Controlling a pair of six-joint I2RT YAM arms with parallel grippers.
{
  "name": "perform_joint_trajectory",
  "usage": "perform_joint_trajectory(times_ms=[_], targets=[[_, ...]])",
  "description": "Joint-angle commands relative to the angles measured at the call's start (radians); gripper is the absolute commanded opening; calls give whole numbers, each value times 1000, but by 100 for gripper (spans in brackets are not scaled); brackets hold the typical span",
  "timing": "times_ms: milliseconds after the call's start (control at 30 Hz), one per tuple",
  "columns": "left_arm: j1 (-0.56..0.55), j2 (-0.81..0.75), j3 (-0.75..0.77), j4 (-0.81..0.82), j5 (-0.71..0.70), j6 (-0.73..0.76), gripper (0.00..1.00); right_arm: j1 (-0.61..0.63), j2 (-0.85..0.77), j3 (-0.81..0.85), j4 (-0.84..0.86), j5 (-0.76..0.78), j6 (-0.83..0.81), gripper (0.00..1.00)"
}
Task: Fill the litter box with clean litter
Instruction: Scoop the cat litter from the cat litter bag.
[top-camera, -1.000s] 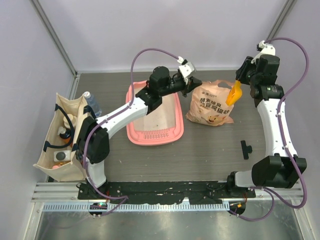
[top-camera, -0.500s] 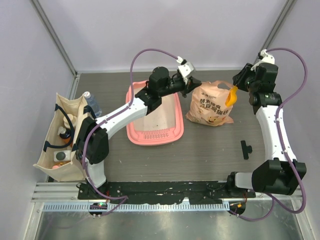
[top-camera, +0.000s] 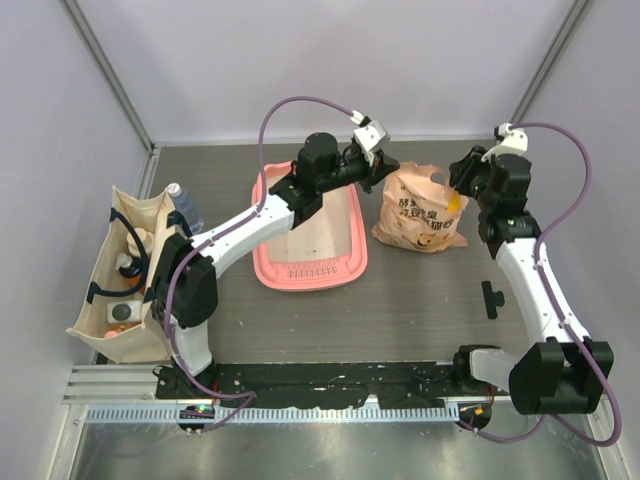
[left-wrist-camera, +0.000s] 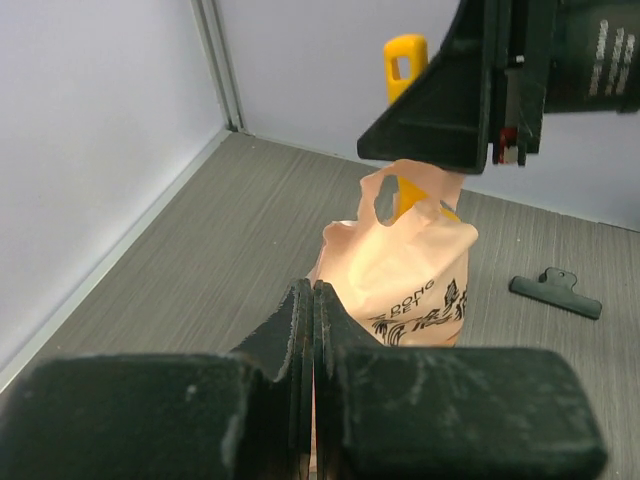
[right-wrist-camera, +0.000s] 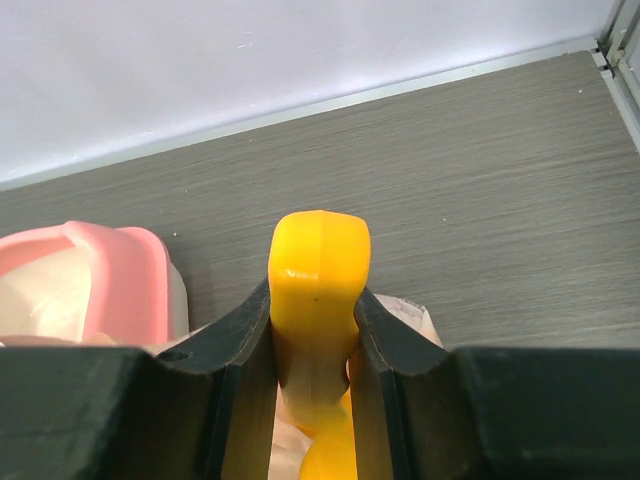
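Note:
The pink litter box lies left of centre, and its rim also shows in the right wrist view. A peach bag printed with a cat stands to its right. My left gripper is shut on the bag's upper left edge, and a peach sliver shows between its jaws. My right gripper is shut on the handle of the yellow scoop. The scoop points down into the mouth of the bag. The clean litter is hidden.
A beige tote bag with a bottle and small items stands at the left wall. A black clip lies on the table right of the peach bag, also seen as the clip in the left wrist view. Walls close the back and sides.
My right gripper has carried the scoop left and down from beside the bag to over its mouth. The left arm and the bag edge have stayed put.

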Motion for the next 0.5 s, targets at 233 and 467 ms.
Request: perform_joint_trajectory(times_ms=[233, 467], targets=[[11, -19, 79, 5, -35, 20, 0, 45, -83, -274, 216, 144, -31, 1], [12, 1, 74, -43, -17, 20, 0, 65, -66, -357, 233, 231, -132, 1]])
